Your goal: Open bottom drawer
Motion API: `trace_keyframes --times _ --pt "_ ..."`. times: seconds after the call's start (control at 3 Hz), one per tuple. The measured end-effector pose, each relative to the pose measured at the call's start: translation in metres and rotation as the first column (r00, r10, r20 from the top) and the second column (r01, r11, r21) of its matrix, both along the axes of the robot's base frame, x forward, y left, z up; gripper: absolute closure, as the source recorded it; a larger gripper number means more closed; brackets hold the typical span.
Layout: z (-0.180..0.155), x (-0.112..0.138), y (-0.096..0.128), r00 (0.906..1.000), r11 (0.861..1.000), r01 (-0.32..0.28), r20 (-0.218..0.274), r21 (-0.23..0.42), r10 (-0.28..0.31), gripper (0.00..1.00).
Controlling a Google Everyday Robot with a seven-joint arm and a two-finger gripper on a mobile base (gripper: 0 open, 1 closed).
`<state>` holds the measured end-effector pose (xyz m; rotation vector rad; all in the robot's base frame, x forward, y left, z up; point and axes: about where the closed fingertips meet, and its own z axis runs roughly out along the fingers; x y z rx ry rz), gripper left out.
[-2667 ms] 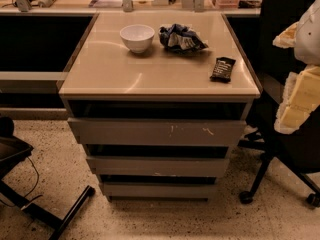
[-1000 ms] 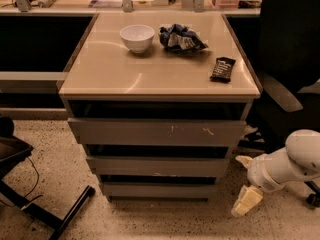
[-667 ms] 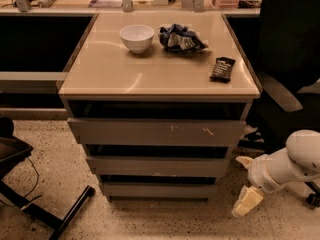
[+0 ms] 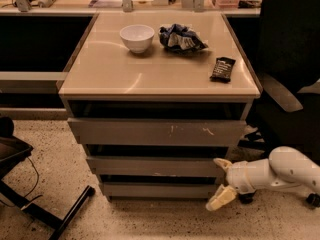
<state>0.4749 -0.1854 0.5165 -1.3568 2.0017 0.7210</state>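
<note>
The bottom drawer (image 4: 160, 190) is the lowest and narrowest of three flat grey handleless fronts under the beige cabinet top (image 4: 150, 76). Its interior does not show. The middle front (image 4: 155, 166) and the wide scratched top front (image 4: 157, 132) sit above it. My gripper (image 4: 220, 182) comes in low from the right on a white arm (image 4: 287, 174). It is open, with the upper finger (image 4: 222, 163) by the middle front's right end. The lower finger (image 4: 219, 199) is beside the bottom drawer's right end. I cannot tell whether it touches.
On the cabinet top stand a white bowl (image 4: 137, 37), a crumpled blue bag (image 4: 181, 38) and a dark snack bar (image 4: 222, 69). A black office chair (image 4: 290, 84) stands right of the cabinet, behind my arm. Another chair's base (image 4: 60, 216) lies on the speckled floor at left.
My gripper has moved left from beside the cabinet up to the right ends of the lower drawer fronts. The drawers have not moved.
</note>
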Motion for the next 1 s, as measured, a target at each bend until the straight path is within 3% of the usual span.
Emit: trace_keyframes --times 0.33,0.67,1.0 --pt "-0.047 0.026 0.026 0.9930 0.983 0.114 0.011 0.146 -0.117 0.00" --pt "-0.066 0.022 0.033 0.9919 0.979 0.127 -0.015 0.160 -0.126 0.00" --pt "-0.081 0.009 0.050 0.9946 0.981 0.103 -0.004 0.164 -0.103 0.00"
